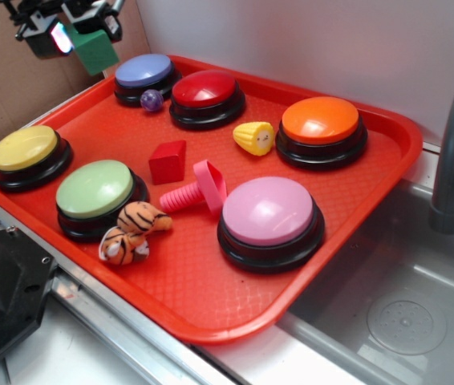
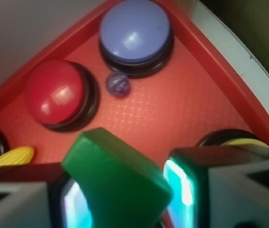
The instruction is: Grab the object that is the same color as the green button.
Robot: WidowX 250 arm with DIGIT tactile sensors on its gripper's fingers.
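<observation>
green block (image 2: 118, 185) clamped between hand (image 1: 74, 30) fingers, raised above tray (image 1: 211, 305) (far corner)

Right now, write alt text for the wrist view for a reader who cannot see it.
Close up, the pincer holds a dark green block above a red tray. Below it on the tray are a blue-purple dome button, a red dome button and a small purple marble between them. A yellow corn toy shows at the left edge and a yellow button peeks out on the right.
</observation>
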